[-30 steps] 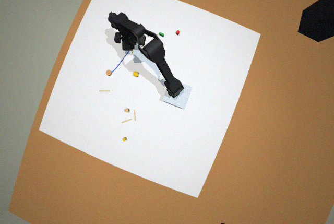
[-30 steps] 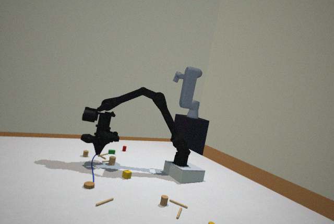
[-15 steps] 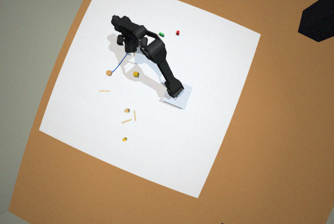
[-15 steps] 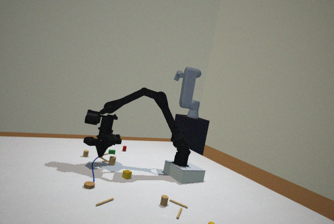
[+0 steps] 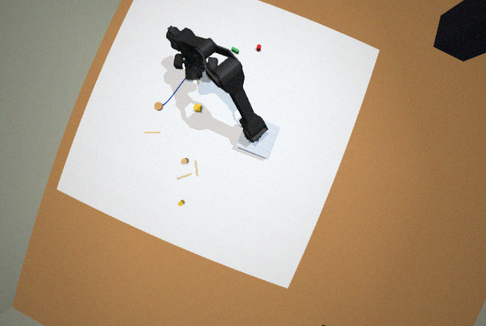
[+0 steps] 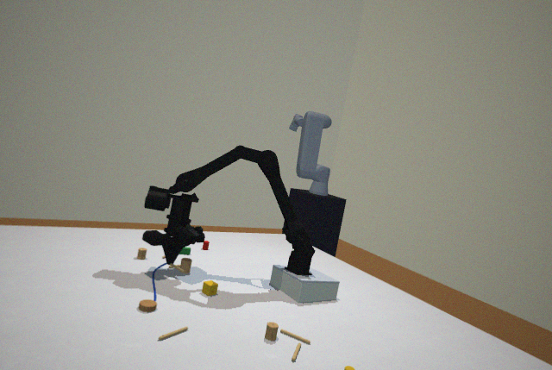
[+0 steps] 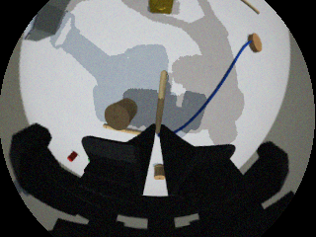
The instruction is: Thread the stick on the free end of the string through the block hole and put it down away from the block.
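My gripper [image 6: 169, 262] [image 7: 157, 126] is shut on the wooden stick [image 6: 178, 268] [image 7: 161, 96] at its string end, low above the table. The arm hides the fingertips in the top view. The stick's free end points away from the fingertips, towards the yellow block's side. The blue string [image 5: 175, 91] [image 6: 153, 283] [image 7: 222, 81] runs in a loose curve from the fingertips to the round wooden button [image 5: 158, 106] [image 6: 147, 305] [image 7: 255, 42]. A yellow block [image 5: 197, 107] [image 6: 210, 287] [image 7: 161, 5] stands apart from the stick; I cannot make out a hole in it.
A brown wooden cylinder [image 6: 185, 265] [image 7: 118, 115] stands beside the held stick, with a loose stick [image 7: 120, 129] near it. Green [image 5: 235, 49] and red [image 5: 258, 47] pieces lie beyond the arm. Another cylinder [image 5: 184, 160] [image 6: 271, 331] and loose sticks lie farther off.
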Controlling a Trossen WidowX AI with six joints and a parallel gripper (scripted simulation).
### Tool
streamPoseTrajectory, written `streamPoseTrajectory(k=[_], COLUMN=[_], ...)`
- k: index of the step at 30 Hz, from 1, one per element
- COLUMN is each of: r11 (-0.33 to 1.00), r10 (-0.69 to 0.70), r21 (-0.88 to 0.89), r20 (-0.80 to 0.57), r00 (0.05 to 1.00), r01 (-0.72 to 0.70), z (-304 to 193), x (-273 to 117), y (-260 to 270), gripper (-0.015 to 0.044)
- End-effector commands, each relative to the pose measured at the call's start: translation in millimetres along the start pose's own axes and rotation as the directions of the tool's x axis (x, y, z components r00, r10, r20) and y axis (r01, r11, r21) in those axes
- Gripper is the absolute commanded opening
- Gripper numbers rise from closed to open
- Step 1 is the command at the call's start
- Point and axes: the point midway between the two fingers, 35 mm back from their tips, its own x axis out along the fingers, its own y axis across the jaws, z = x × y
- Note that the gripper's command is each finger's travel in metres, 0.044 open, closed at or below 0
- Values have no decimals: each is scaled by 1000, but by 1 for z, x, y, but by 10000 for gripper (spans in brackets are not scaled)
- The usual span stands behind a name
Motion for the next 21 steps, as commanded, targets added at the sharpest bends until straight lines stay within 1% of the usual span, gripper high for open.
streamPoseTrajectory(k=[1, 21], r11=[1000, 1000], r10=[3, 4], r21=[-4, -4], r20=[-5, -4], r00=[1000, 1000], r01=[-3, -4], z=[2, 16], x=[3, 9], y=[5, 11], gripper=[0, 0])
